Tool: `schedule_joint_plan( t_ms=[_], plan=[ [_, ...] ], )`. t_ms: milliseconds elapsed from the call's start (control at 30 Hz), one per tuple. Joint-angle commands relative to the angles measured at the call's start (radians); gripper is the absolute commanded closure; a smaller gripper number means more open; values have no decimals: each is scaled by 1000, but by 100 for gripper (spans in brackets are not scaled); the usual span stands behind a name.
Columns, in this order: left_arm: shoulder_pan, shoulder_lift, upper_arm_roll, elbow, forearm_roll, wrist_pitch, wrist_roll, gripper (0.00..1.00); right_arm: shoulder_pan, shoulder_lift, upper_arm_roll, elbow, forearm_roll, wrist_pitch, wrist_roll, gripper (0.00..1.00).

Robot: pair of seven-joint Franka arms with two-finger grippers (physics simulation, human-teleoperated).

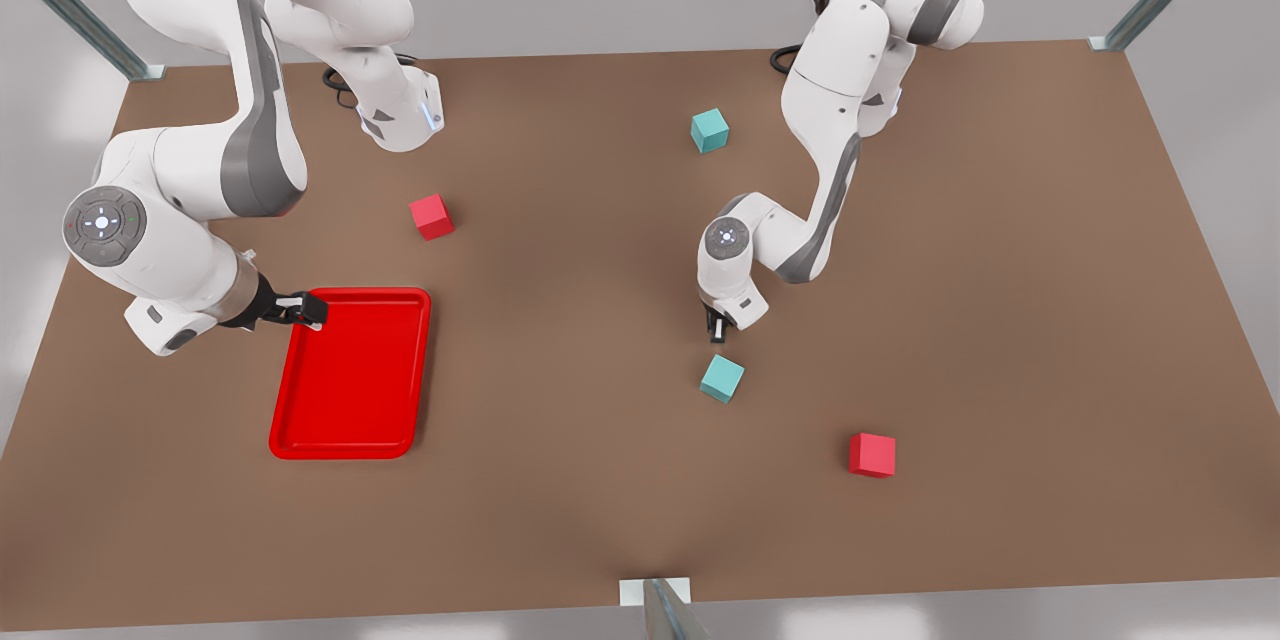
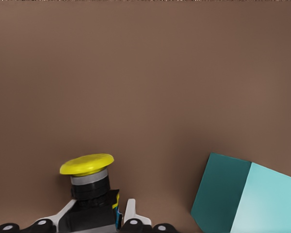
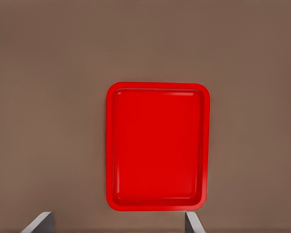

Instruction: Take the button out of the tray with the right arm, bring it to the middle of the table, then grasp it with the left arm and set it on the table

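The left pincer (image 1: 716, 328) is clamped on the button (image 2: 89, 182) low over the desk's (image 1: 1000, 270) middle, beside a teal cube (image 1: 722, 378). The right pincer (image 1: 305, 310), fingers apart, waits above the bare tray (image 1: 352, 375). Only the set-down seems left.

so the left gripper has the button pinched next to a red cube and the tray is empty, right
Not quite: the cube beside it is teal, not red. In the left wrist view the left gripper holds the button between its fingers, close to the teal cube. The tray is empty, as the right wrist view shows, with the right gripper open at its corner.
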Motion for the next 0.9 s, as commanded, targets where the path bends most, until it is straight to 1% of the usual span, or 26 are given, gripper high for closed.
schedule_joint_plan(
  t_ms=[0, 33, 100, 200, 267, 367, 467, 567, 667, 733, 867],
  plan=[
    [1, -2, 1, 2, 2, -17, 0, 57, 0, -1, 0, 1, 2, 0, 13, 0],
    [1, -5, 1, 2, 2, -25, 3, 60, 0, -1, 0, 1, 2, 0, 13, 0],
    [1, -10, 1, 5, 2, -48, 11, 62, 0, -1, 0, 1, 2, 0, 13, 0],
    [7, -16, 10, 38, 3, -108, 33, 63, 1, -1, 0, 2, 5, 0, 15, 0],
    [7, -55, 30, 40, 11, -164, 97, 62, 1, -1, 0, 5, 5, 0, 24, 0],
    [5, -67, 34, 38, 157, -247, 89, 62, 6, -1, 0, 5, 5, -9, 29, 0],
    [-7, -64, 34, 37, 408, -370, 8, 62, 6, -1, 2, 7, 5, -8, 27, 0],
    [-7, -58, 36, 37, 566, -497, -66, 62, 4, -1, 2, 7, 5, -8, 29, 0],
    [4, -45, 64, 35, 713, -597, -121, 62, 6, -1, 2, 7, 5, -8, 29, 0],
    [7, -24, 83, 35, 832, -674, -167, 62, 6, -1, 2, 7, 5, -6, 29, 0],
    [-1, 59, 85, 38, 962, -805, -334, 62, 4, -1, 2, 7, 7, -3, 27, 0]
  ],
)
